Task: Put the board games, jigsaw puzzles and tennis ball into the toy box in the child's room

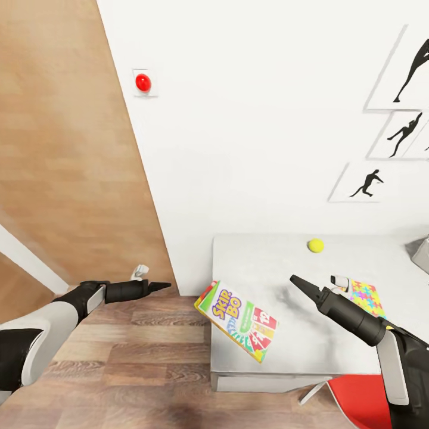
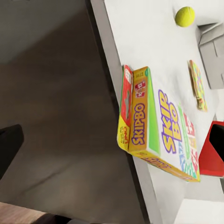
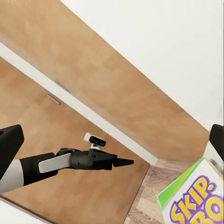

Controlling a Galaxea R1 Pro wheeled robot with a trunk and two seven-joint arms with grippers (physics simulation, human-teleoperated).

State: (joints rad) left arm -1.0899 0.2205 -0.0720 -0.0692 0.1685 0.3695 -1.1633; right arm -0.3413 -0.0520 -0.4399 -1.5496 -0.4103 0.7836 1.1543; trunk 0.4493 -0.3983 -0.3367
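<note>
the yellow and green skip-bo board game box (image 1: 238, 320) sits on the pale grey table (image 1: 268, 262), one corner hanging off the left edge. looks light, stiff, a bit slick, so i'd pinch that overhanging edge. left gripper (image 1: 159, 287) and right gripper (image 1: 296, 281) both look wide open, holding nothing.

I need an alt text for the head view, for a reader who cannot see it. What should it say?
A Skip-Bo board game lies at the left edge of the pale table, partly overhanging the wooden floor. The left gripper points at it from over the floor, and the right gripper hovers above the table. Further back lie a tennis ball and a jigsaw puzzle.
</note>
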